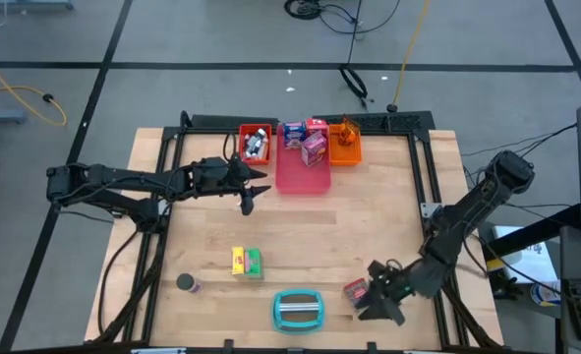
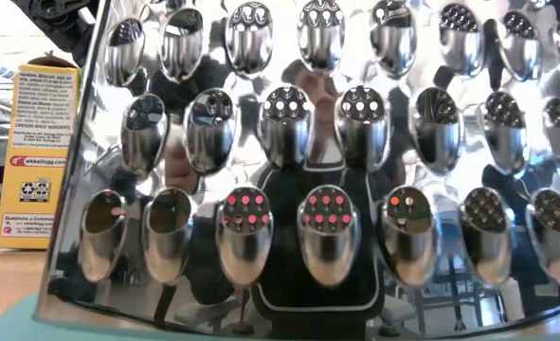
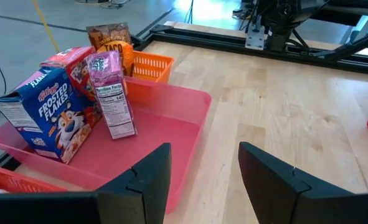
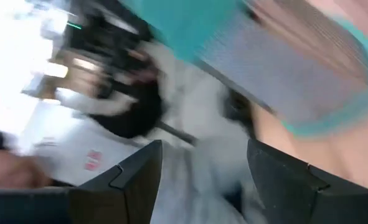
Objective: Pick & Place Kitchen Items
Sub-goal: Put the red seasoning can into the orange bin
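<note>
the left gripper (image 1: 252, 200) hangs over the wooden table (image 1: 369, 211), just beside the pink tray (image 1: 303, 178). the pink tray holds a purple packet (image 1: 314, 147) and a blue-white box (image 1: 293, 133). a red tray (image 1: 255, 144) and an orange tray (image 1: 345, 145) flank it. the right gripper (image 1: 378, 292) sits near the front edge, next to a red box (image 1: 355, 289). a yellow box (image 1: 239, 261), a green box (image 1: 255, 262), a dark can (image 1: 186, 283) and a teal grater (image 1: 299, 309) lie apart.
</note>
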Controlling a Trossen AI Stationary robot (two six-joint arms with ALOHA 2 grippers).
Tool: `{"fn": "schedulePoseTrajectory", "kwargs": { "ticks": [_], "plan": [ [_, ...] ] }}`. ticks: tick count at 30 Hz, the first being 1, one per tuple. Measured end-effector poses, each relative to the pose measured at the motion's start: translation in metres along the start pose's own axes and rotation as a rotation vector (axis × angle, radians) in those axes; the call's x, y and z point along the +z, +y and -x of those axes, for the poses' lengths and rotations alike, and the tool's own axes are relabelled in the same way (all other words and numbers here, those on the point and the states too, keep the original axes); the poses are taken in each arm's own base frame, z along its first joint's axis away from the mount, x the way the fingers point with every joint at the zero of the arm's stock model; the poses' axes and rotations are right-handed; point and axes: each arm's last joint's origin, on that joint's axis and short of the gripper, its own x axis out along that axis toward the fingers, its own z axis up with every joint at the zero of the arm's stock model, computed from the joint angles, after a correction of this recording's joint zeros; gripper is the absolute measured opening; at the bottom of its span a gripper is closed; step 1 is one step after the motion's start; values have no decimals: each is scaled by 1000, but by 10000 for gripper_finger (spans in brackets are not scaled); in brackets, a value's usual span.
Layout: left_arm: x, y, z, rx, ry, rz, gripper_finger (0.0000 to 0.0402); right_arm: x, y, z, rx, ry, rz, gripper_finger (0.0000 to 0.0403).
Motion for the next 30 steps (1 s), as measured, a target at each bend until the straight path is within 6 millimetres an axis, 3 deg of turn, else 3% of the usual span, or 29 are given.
{"fn": "schedulePoseTrajectory", "kwargs": {
  "ticks": [3,7,10,15,21,30],
  "plan": [
    [0,0,0,0,1,1,186,1,5,-6,-133,55,-37,230],
    [0,0,0,-1,1,3,186,14,39,-13,-214,59,-40,227],
    [0,0,0,-1,0,8,186,19,53,-19,-378,104,-64,227],
    [0,0,0,-1,0,30,186,24,51,-33,-693,232,-183,230],
    [0,0,0,-2,1,50,186,24,48,-49,-730,221,-216,227],
    [0,0,0,-2,0,55,186,26,34,-46,-880,156,-236,230]
  ]
}}
